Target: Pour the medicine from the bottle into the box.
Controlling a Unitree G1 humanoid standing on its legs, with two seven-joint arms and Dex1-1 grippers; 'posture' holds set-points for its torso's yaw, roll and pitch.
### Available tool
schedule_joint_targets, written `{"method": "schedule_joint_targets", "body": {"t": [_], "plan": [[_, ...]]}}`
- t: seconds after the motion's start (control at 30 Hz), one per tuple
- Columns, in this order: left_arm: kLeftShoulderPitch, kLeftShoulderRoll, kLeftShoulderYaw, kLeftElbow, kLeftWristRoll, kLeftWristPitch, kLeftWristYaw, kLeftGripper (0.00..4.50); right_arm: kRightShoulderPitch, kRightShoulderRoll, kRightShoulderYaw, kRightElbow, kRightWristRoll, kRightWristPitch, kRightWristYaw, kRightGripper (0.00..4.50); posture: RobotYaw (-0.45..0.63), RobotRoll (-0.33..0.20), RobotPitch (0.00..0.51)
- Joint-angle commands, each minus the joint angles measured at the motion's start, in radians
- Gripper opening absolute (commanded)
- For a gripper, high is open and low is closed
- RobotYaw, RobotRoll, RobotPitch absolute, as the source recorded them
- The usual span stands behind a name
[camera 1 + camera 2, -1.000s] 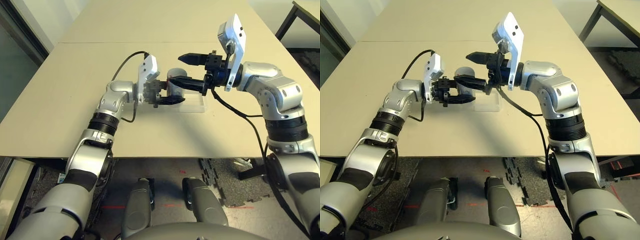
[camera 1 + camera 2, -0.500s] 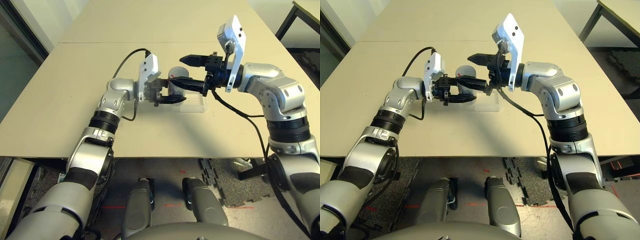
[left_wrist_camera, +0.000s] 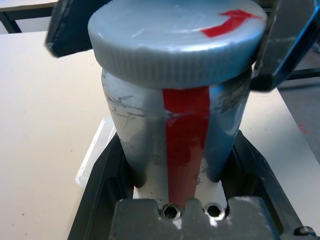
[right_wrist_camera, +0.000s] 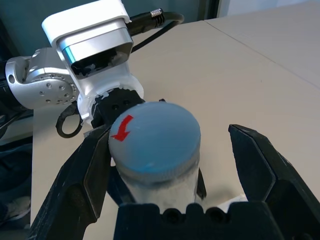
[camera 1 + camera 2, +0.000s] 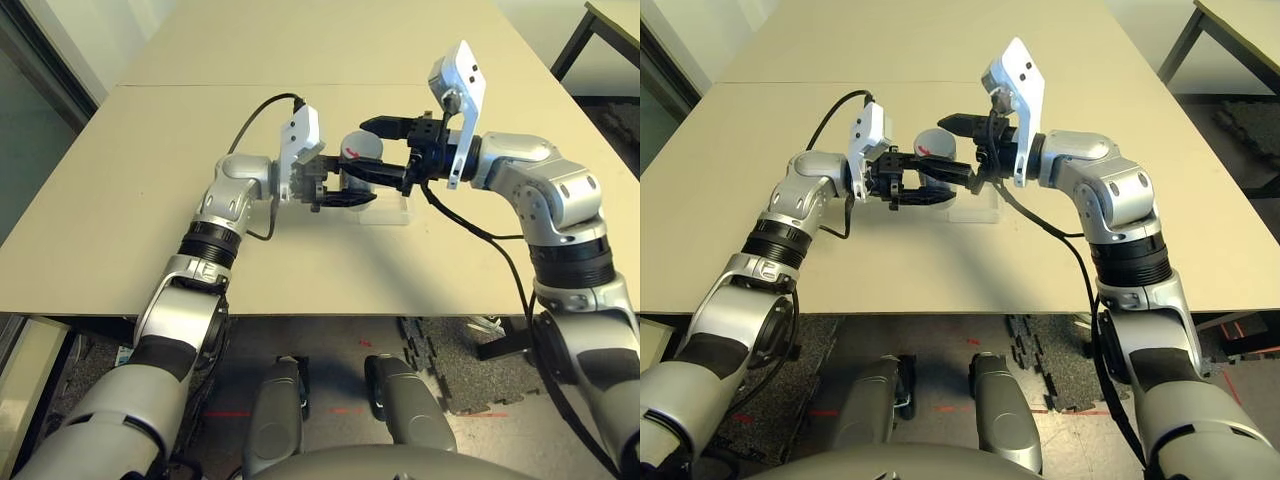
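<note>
**Closing in on the cap**

Bracketing the cap (image 4: 154, 136) now, we have the right gripper (image 5: 385, 150) up around the top of the bottle (image 3: 172, 125). A second ago its upper finger stood higher and farther right of the bottle; now both fingers straddle the cap, one on each side. They are spread wide, and we judge neither is pressing on the cap yet.

Our left gripper (image 5: 345, 188) has not budged: its jaws are clamped tight on the bottle's body, holding it upright just over the near-left part of the box (image 5: 395, 210), which lies flat on the table (image 5: 150, 150).

What does that mean for us? The cap is still on, red mark (image 4: 121, 128) facing up, so nothing can pour yet. We cannot see the medicine; presumably it is still inside. We reckon the next move is to pinch the cap and twist it off while the left keeps its grip firm, then tip the bottle over the box.
</note>
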Motion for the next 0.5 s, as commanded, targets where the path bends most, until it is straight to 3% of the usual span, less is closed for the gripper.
{"method": "schedule_joint_targets", "body": {"t": [0.03, 0.5], "plan": [[0.010, 0.012, 0.000, 0.017, 0.009, -0.005, -0.003, 2.50, 0.024, -0.027, -0.048, -0.009, 0.015, 0.016, -0.026, 4.50, -0.19, 0.000, 0.132], [0.000, 0.027, 0.010, 0.101, 0.013, -0.050, 0.011, 2.50, 0.135, -0.111, -0.135, -0.116, 0.091, 0.102, -0.070, 4.50, -0.21, 0.000, 0.137]]}}
